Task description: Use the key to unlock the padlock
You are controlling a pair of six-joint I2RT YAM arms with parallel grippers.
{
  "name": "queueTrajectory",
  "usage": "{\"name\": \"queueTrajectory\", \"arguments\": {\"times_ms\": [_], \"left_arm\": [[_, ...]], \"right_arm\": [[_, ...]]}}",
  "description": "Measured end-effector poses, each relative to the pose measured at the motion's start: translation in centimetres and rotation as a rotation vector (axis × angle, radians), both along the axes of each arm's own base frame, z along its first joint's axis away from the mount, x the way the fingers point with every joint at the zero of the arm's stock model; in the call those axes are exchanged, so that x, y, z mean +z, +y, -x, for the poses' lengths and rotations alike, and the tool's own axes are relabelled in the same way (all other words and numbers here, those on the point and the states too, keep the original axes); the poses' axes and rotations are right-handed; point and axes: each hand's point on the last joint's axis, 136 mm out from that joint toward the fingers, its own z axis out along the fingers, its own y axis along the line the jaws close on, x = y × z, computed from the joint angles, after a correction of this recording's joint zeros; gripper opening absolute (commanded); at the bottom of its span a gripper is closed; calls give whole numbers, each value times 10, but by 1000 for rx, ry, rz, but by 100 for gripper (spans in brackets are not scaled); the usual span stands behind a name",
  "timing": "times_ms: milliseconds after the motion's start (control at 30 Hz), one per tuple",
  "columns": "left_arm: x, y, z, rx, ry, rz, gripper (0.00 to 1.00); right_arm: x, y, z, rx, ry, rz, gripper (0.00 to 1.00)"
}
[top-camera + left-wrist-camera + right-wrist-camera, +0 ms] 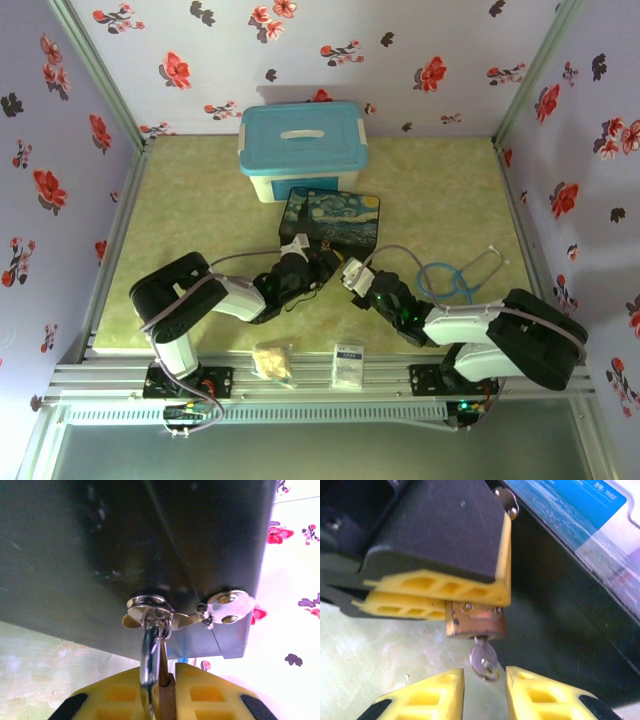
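Observation:
The brass padlock point(475, 622) hangs from the latch point(150, 607) of the dark painted tin point(330, 220) by its silver shackle point(149, 660). My left gripper point(169, 672) is shut on the padlock's body, its yellow fingers point(440, 587) clamping it from both sides. The small grey key point(484, 659) sticks out of the padlock's underside. My right gripper point(485, 680) sits just below the key. Its jaws stand apart on either side of the key's head without touching it. In the top view both grippers, left point(300, 262) and right point(352, 272), meet at the tin's front edge.
A white box with a blue lid point(302, 140) stands behind the tin. A blue cable loop point(450, 280) lies behind my right arm. Two small packets point(272, 360) point(348, 365) rest near the front rail. Flowered walls enclose the table.

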Motion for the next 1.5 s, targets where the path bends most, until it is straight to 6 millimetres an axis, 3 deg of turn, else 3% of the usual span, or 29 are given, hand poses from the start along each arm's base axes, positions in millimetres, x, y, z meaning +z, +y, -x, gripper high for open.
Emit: {"name": "queueTrajectory", "arguments": {"times_ms": [167, 333, 667, 1500], "left_arm": [[0, 0, -1, 5, 12, 14, 0], [-1, 2, -3, 10, 15, 11, 0], [-2, 2, -2, 8, 16, 7, 0], [-3, 4, 1, -18, 16, 16, 3]], "right_arm": [[3, 7, -7, -2, -20, 12, 12], [0, 10, -10, -4, -17, 24, 11], [-1, 10, -10, 3, 7, 2, 0], [3, 11, -2, 142, 599, -560, 0]]}}
